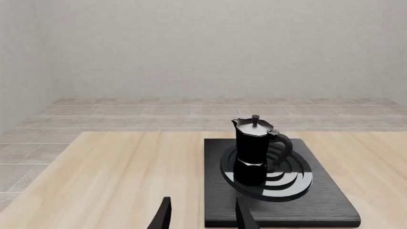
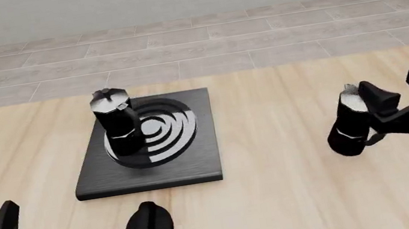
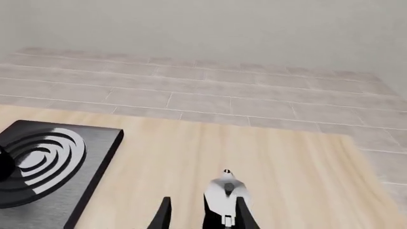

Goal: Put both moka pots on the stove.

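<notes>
One moka pot [image 2: 116, 123] already stands upright on the stove [image 2: 150, 159], on the left part of the ring burner [image 2: 160, 132], so we count half the task as settled. The second moka pot [image 2: 349, 123] sits on the wooden table [image 2: 280, 188] well to the right of the stove, and our right gripper [image 2: 377, 113] is at it. In the right wrist view the silvery lid [image 3: 226, 191] lies between the two fingers [image 3: 164, 214], but we cannot tell whether the pads press the body or merely flank it; from the front the fingers reach the pot's upper part near the handle side. Our left gripper [image 1: 202, 215] hangs low near the stove's near edge, its fingers spread and holding nothing.

We judge the step in hand to be securing this second pot. To do it well we should make sure the jaws close squarely on the faceted body rather than on the lid, lift straight up before travelling, and carry the pot level toward the free right part of the burner. We should set it down beside the first pot without touching it, and clear of the low black knob [image 2: 149, 226] in front of the stove
</notes>
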{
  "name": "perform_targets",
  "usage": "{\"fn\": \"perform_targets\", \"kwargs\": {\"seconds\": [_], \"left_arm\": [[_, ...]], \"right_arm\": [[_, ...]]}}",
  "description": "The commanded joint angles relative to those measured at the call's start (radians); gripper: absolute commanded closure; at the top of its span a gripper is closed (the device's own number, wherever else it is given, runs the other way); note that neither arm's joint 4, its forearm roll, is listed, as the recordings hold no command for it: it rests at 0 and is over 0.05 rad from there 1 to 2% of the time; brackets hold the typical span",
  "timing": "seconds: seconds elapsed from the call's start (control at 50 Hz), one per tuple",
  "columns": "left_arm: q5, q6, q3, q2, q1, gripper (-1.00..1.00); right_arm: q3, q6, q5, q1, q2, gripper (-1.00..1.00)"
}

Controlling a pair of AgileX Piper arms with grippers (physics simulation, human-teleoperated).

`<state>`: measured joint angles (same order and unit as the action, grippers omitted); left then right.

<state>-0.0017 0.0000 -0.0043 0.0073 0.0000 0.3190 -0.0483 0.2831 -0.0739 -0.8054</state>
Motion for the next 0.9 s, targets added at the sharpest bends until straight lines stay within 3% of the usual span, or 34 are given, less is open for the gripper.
{"fn": "perform_targets", "kwargs": {"seconds": [0.02, 0.56, 0.9], "left_arm": [[0.0, 0.0, 0.0, 0.0, 0.0, -1.0], [0.0, 0.0, 0.0, 0.0, 0.0, -1.0], [0.0, 0.0, 0.0, 0.0, 0.0, -1.0]], "right_arm": [[0.015, -0.012, -0.075, 0.049, 0.039, -1.0], [0.009, -0.004, -0.231, 0.093, 0.08, -1.0], [0.005, 0.002, -0.274, 0.1, 0.086, -1.0]]}}
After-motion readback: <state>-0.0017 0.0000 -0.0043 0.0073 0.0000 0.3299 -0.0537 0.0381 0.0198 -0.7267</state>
